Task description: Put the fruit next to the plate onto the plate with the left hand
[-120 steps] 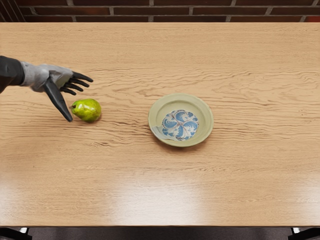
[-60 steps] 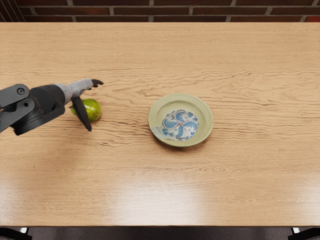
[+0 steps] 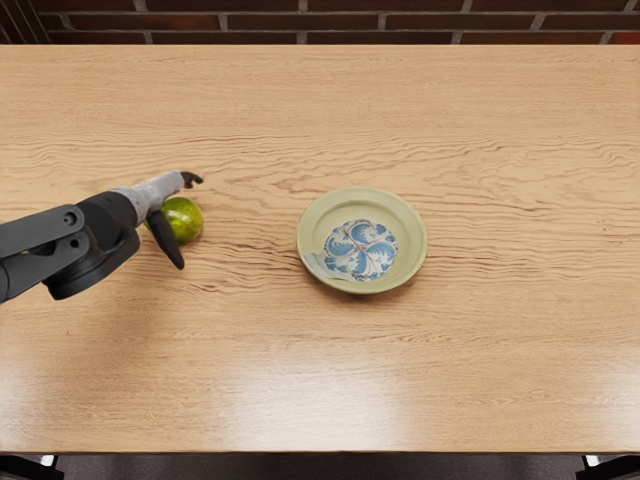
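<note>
A green pear (image 3: 184,214) lies on the wooden table (image 3: 480,130), left of the plate. The pale green plate (image 3: 311,236), with a blue and white pattern in its middle, sits near the table's centre and holds nothing. My left arm comes in low from the left edge, and the left hand (image 3: 187,223) straddles the pear. The dark thumb (image 3: 168,244) hangs in front of the fruit and the fingertips (image 3: 190,179) reach past its far side. The fingers stand spread and not pressed on the pear. The right arm is out of view.
A brick wall (image 3: 320,20) runs behind the table's far edge. Bare wood lies between pear and plate, roughly a plate's width across.
The left hand has dropped lower and moved over the pear, from beside it to straddling it. The forearm has swung in and down. Pear and plate have not moved.
</note>
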